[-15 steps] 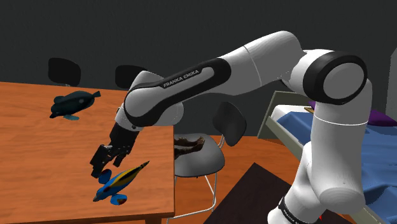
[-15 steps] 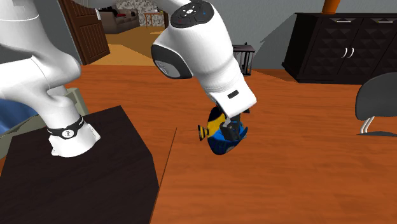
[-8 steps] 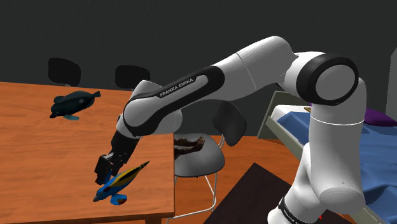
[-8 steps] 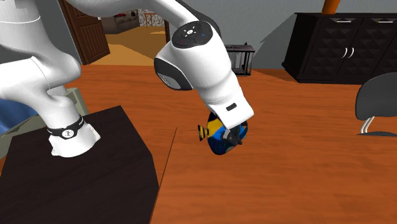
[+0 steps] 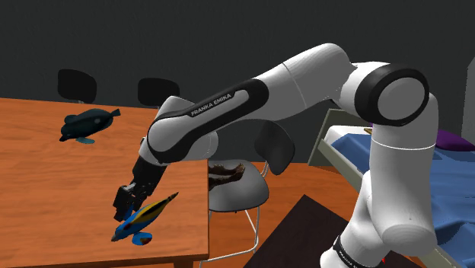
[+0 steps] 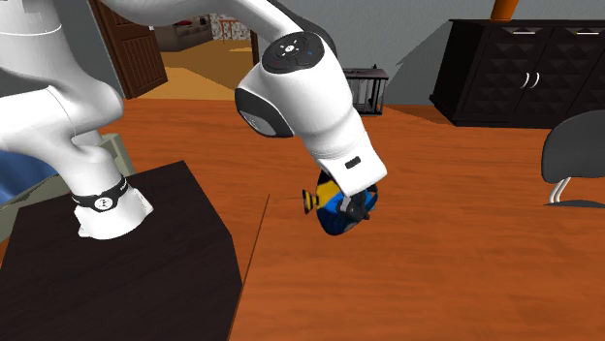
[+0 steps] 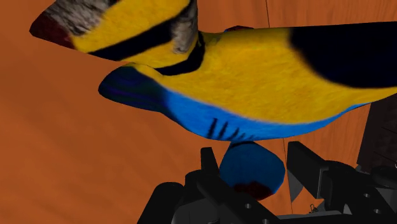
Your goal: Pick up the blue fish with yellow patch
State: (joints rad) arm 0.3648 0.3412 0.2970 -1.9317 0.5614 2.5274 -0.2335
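The blue fish with a yellow patch (image 5: 146, 215) lies near the wooden table's (image 5: 46, 179) front corner in the shoulder view. My black gripper (image 5: 126, 205) is down on it from above, at the end away from the tail. In the wrist view the yellow and blue body (image 7: 254, 76) looms close, and a small blue fin (image 7: 252, 167) sits clasped between the two fingers (image 7: 304, 167). From the second exterior view, the fish (image 6: 332, 219) shows under the hand (image 6: 357, 207). The gripper is shut on the fish.
A dark blue fish (image 5: 87, 124) lies farther back on the table. A grey chair (image 5: 237, 189) stands by the table's edge, and a bed with blue covers (image 5: 449, 190) is at the right. The dark stand (image 6: 126, 281) and a black cabinet (image 6: 524, 73) show in the second exterior view.
Over the last second the arm sank a little onto the fish and the fingers went from open to shut on it. Only the fish has moved, tilting a little, in the last half second.
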